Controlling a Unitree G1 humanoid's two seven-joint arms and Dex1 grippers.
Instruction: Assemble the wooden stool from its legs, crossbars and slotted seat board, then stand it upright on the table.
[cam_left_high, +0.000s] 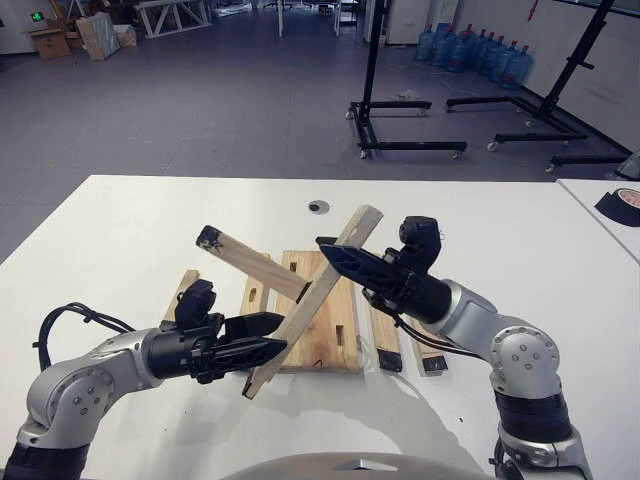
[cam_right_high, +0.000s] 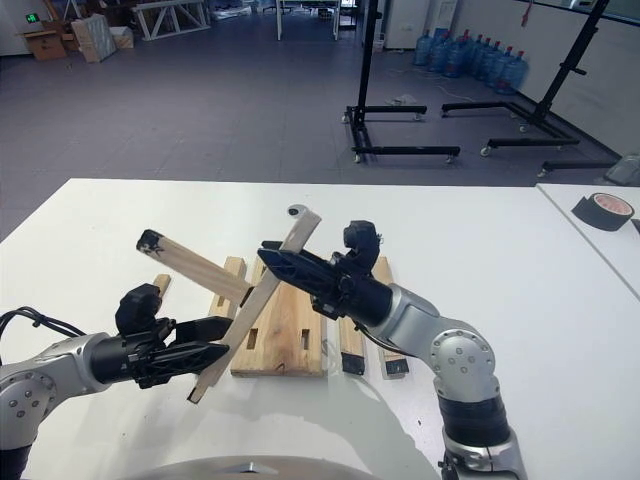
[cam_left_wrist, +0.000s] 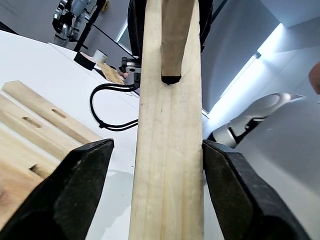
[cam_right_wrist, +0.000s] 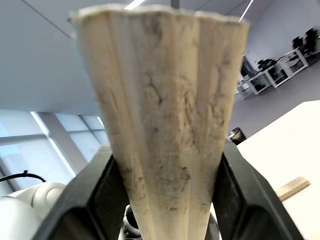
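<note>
The white table (cam_left_high: 120, 230) takes up most of what I see from the head camera. The slotted seat board (cam_left_high: 330, 352) lies flat near its middle.

Above the board a long wooden leg (cam_left_high: 298, 320) hangs at a slant. Its lower end is near my left arm and its upper end points away over the board's far edge. A shorter bar with a black-tipped end (cam_left_high: 250, 260) meets it about halfway up and sticks out toward my left, also off the table. I can't tell from here whether the two are seated together or only touching.

More loose pieces lie flat on the table on both sides of the board — one slat (cam_left_high: 183, 290) well to the left, and a couple with dark ends (cam_left_high: 383, 330) just beside the right edge.

The right gripper (cam_left_high: 330, 252) has the upper part of the long leg. In its wrist view both fingers (cam_right_wrist: 100, 190) press against the wood, so it is clamped on.

The left gripper (cam_left_high: 280, 345) sits at the lower part of the same leg, jaws spread. Its wrist view shows one finger against the wood and the other finger (cam_left_wrist: 85, 170) standing off with a visible gap — straddling, not squeezing.

A small round hole (cam_left_high: 318, 207) sits in the tabletop beyond the board.
</note>
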